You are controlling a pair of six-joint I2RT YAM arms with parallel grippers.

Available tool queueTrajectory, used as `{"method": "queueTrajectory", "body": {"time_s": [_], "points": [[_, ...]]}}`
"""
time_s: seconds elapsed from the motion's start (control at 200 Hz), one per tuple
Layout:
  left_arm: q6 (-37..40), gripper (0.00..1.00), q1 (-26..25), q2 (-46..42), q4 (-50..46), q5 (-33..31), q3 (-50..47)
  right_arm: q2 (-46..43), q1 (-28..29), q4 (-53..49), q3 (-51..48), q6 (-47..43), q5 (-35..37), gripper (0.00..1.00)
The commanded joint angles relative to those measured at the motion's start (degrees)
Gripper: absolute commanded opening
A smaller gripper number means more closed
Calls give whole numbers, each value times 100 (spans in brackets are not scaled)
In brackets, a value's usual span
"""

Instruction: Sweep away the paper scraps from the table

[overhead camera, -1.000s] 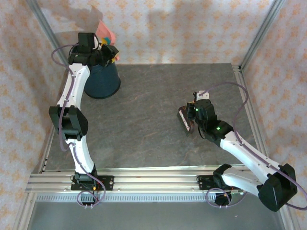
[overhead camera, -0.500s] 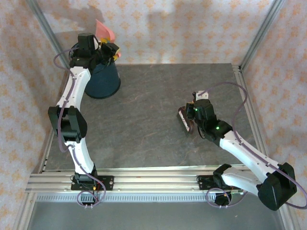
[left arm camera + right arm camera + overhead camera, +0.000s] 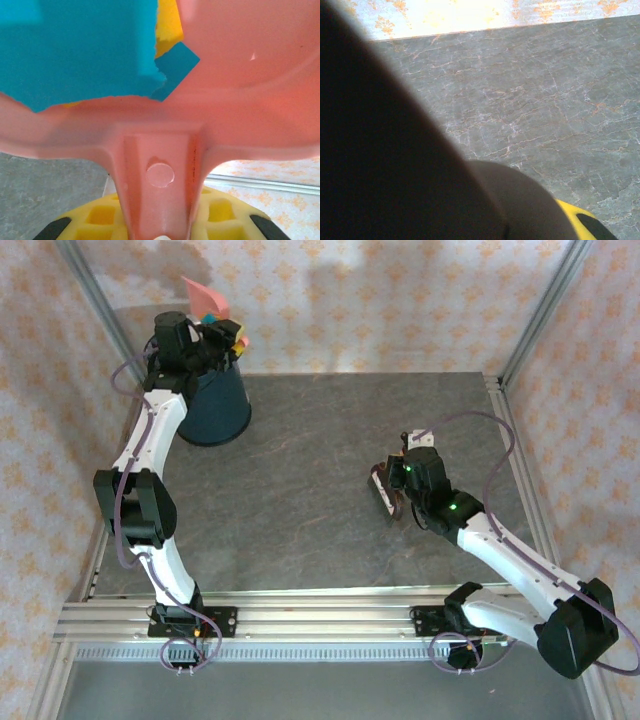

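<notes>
From above, the bench [image 3: 320, 540] looks swept: I make out no paper scraps on its grey surface. A fleck of the paper scraps [image 3: 208, 315] shows in the pink dustpan [image 3: 198, 295]. The left tool [image 3: 228, 340] holds the pan by its handle, tipped up, above the dark blue bin [image 3: 215, 410]. The gathering seems done, and what is left, I judge, is emptying the pan into the bin just below the tool. The right tool [image 3: 392, 498] sits low over the bench, well apart from the bin. It is clenched, apparently on a dark brush [image 3: 383, 488] at its tip.

At the left wrist, the left tool [image 3: 160, 222] is clamped on the dustpan's handle, yellow fingers [image 3: 100, 217] on either side. The pan [image 3: 250, 75] spreads out just ahead of the tool. Teal and orange-yellow scraps [image 3: 85, 50] lie against its inner face, straight in front of the fingers.

At the right wrist, a big dark blurred shape [image 3: 380, 150] sits close before the lens, probably the brush, though I cannot tell. One yellow finger [image 3: 577, 220] peeks out at the lower corner. Ahead of the tool lies bare bench [image 3: 545, 110].
</notes>
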Motion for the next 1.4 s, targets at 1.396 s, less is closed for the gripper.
{"method": "queueTrajectory", "body": {"time_s": [1.396], "points": [[-3389, 0, 59, -730, 4039, -776, -1854, 99, -16, 114, 11, 148, -122, 0]]}}
